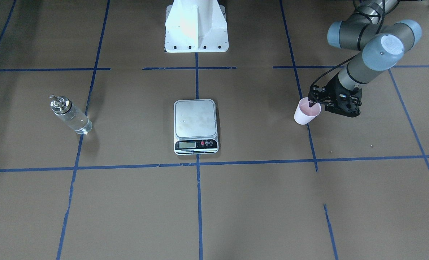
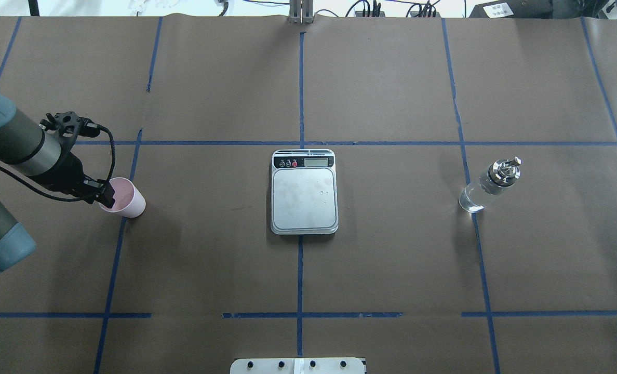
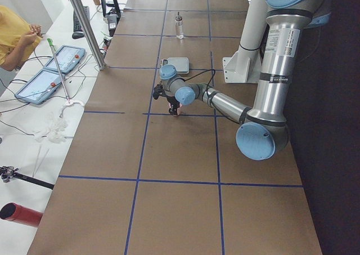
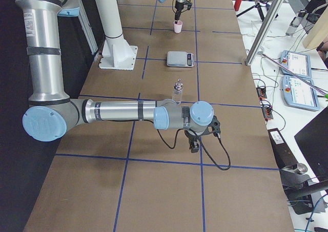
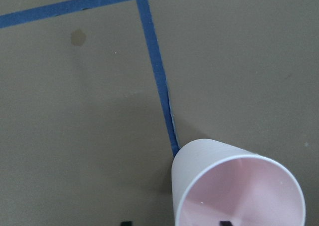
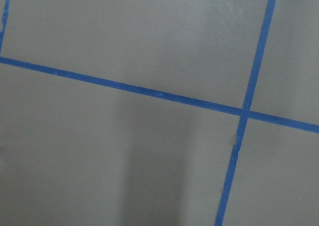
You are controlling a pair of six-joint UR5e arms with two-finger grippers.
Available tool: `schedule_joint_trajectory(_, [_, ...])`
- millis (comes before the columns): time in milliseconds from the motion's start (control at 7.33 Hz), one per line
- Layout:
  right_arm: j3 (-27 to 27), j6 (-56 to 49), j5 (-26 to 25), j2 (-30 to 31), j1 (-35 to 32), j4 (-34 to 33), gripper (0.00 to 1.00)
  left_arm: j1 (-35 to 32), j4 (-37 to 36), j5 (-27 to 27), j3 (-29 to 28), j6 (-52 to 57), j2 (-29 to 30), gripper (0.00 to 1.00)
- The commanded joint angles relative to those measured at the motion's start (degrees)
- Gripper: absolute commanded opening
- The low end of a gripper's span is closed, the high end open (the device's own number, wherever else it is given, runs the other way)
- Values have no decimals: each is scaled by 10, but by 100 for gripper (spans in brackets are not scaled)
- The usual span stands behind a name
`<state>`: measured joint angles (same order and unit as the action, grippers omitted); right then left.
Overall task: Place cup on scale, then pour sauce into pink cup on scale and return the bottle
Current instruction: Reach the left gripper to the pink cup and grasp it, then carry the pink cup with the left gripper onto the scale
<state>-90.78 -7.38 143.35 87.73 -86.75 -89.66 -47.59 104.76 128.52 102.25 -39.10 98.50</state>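
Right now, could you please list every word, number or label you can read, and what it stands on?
Nothing reads clearly.
On the scale, the display: no legible digits; button print too small.
On the left arm, the joint cap: faint logo, unreadable.
The sticker on that arm: blurred.
On the cup and bottle: no print visible.

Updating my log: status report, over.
Left fingers open, straddling pale pink cup's rim. Cup on table, off silver scale. Right fingers: cannot tell. Nothing between them.
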Motion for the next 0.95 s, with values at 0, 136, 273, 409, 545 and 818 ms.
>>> schedule_joint_trajectory(0, [1, 0, 0, 0, 0, 0, 100, 0, -8, 2, -8, -7, 17, 0])
schedule_joint_trajectory(136, [0, -1, -1, -1, 0, 0, 100, -4, -8, 2, 13, -53, 24, 0])
schedule_joint_trajectory(273, [0, 0, -1, -5, 0, 0, 100, -7, -19, 2, 28, -102, 63, 0])
schedule_joint_trajectory(409, [-1, 0, 0, -5, 0, 0, 100, -5, -60, 1, 31, -163, 133, 0])
schedule_joint_trajectory(545, [-2, 0, 1, -9, 0, 0, 100, 10, -71, -2, 30, -230, 189, 0])
schedule_joint_trajectory(818, [-5, 2, 2, -10, 0, 0, 100, 95, -73, -74, 5, -352, 284, 0])
